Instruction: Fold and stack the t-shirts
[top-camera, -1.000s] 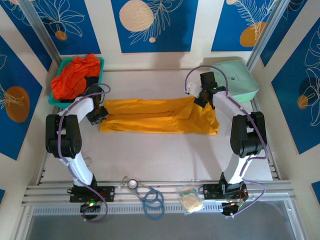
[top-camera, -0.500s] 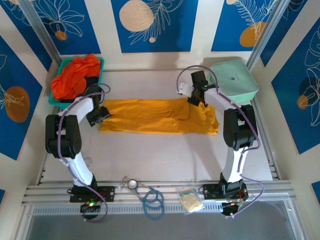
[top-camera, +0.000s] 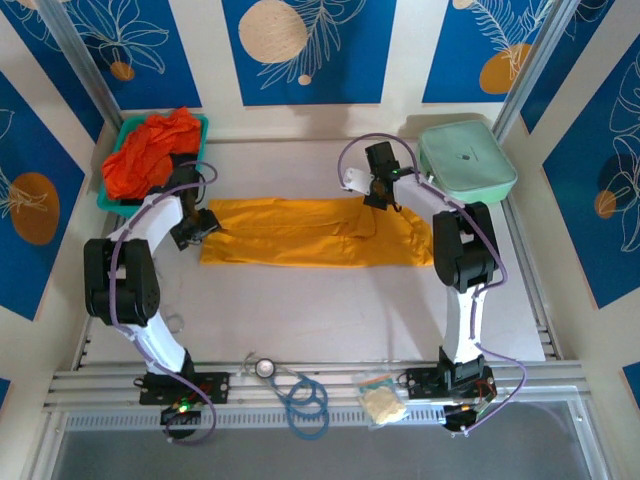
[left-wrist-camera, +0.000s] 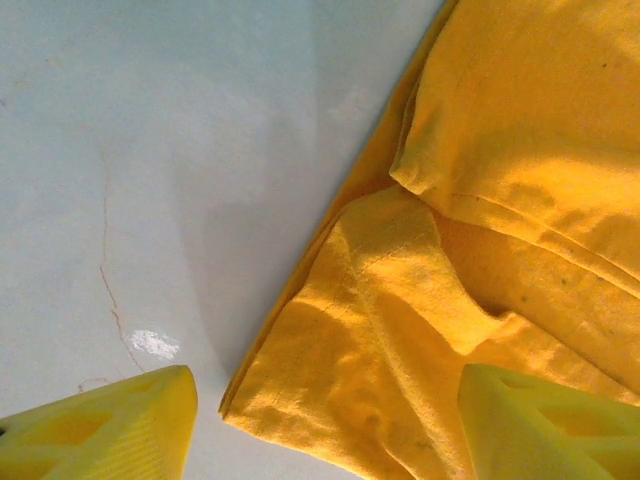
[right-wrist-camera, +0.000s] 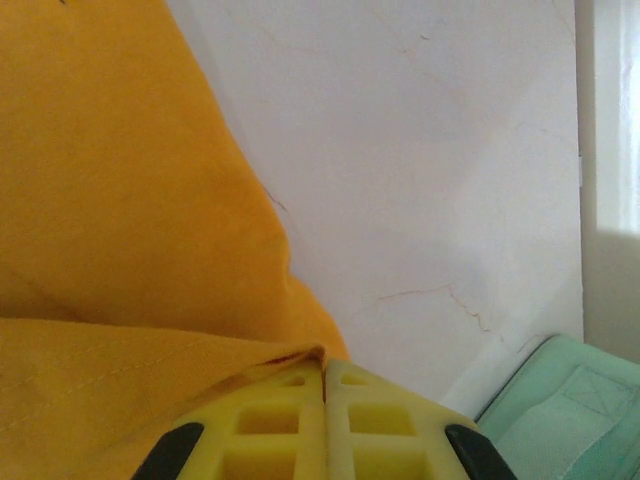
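The mustard-yellow t-shirt (top-camera: 300, 232) lies as a long folded strip across the middle of the table. My left gripper (top-camera: 197, 228) hovers over its left end, open. In the left wrist view the shirt's corner (left-wrist-camera: 380, 330) lies rumpled between the spread fingertips (left-wrist-camera: 110, 425) of that gripper (left-wrist-camera: 325, 430), untouched. My right gripper (top-camera: 378, 198) is at the strip's far edge, right of centre. It is shut (right-wrist-camera: 325, 375), with a thin fold of the yellow cloth (right-wrist-camera: 130, 250) pinched at its tips. Red-orange t-shirts (top-camera: 148, 155) are heaped in the tray.
The teal tray (top-camera: 203, 122) stands at the back left, just behind my left arm. A mint-green padded case (top-camera: 466, 160) (right-wrist-camera: 560, 410) sits at the back right, close to my right arm. Blue cable rings (top-camera: 306, 402), a small bag (top-camera: 381, 401) and a round metal piece (top-camera: 264, 367) lie at the near rail.
My left gripper has opened and let go of the shirt's left end. My right gripper, still shut, has moved left, drawing the shirt's right part with it.
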